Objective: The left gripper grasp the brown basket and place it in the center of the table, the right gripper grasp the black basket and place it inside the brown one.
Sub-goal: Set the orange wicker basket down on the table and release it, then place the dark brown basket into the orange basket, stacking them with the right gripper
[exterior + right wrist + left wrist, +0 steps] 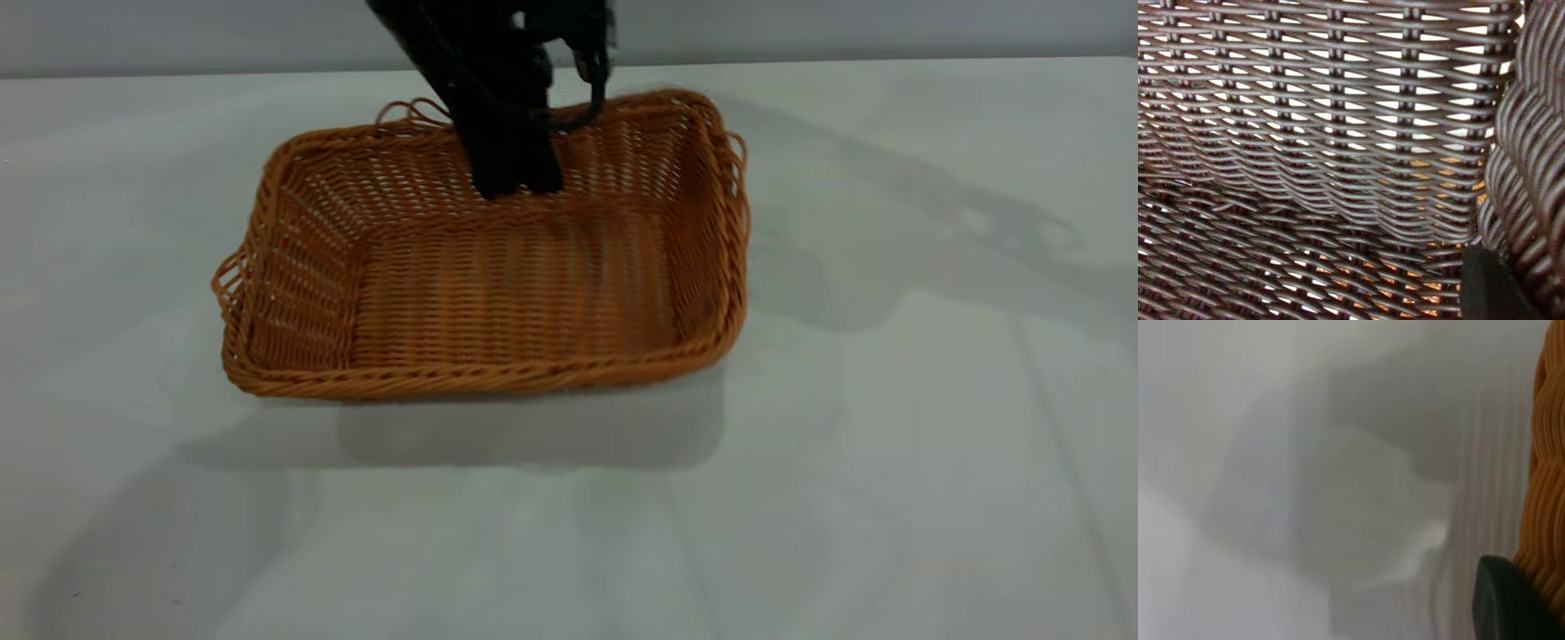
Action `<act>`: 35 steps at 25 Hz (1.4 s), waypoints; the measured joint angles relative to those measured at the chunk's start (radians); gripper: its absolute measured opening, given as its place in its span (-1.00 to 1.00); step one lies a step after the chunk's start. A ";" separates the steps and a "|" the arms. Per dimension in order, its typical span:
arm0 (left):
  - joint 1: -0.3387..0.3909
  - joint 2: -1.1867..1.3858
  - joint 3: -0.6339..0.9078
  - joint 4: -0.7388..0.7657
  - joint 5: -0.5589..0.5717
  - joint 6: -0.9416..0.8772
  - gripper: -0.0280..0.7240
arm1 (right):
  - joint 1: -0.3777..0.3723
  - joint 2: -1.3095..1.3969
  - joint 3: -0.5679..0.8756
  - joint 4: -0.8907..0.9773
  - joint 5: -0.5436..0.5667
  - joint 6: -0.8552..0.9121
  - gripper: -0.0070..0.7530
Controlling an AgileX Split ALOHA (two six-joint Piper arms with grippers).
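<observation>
Brown basket [498, 284] sat mid table [889, 489], far side looked raised, w/ left gripper [516, 173] pinching its back rim, so placing nearly done. Right gripper's jaws closed on something, most likely; its cam was filled by black basket [1325, 133], orange showing through weave. Nesting left.

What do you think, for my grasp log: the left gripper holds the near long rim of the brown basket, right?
No: the left gripper holds the far long rim of the brown basket, not the near one; the exterior view shows it.

exterior view facing arms across table [889, 444]; wrist views close on wicker, brown basket [498, 293] shared
</observation>
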 joint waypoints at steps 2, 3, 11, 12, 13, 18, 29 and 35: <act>-0.003 0.000 0.000 -0.014 0.010 0.025 -0.71 | 0.000 0.000 -0.006 -0.005 0.011 0.001 -0.74; -0.003 0.000 0.000 -0.018 0.011 0.029 -0.71 | 0.000 0.000 -0.007 -0.012 0.013 0.001 -0.74; -0.004 0.019 -0.006 -0.041 0.010 0.037 -0.70 | 0.000 0.000 -0.007 -0.031 0.031 0.001 -0.74; -0.004 0.021 -0.006 -0.041 0.009 0.037 -0.69 | 0.000 0.000 -0.007 -0.031 0.031 0.001 -0.74; -0.004 0.021 -0.006 -0.045 0.008 0.036 -0.67 | 0.000 0.000 -0.007 -0.031 0.031 0.001 -0.74; -0.005 0.035 -0.006 -0.077 -0.036 0.026 -0.26 | 0.000 0.000 -0.007 -0.031 0.032 0.001 -0.74; -0.005 -0.049 -0.006 -0.151 0.005 0.025 0.37 | -0.012 0.000 -0.007 0.018 0.030 0.001 -0.74; -0.005 -0.271 -0.006 -0.131 0.315 -0.015 0.29 | -0.053 0.000 -0.007 0.112 0.023 -0.010 -0.74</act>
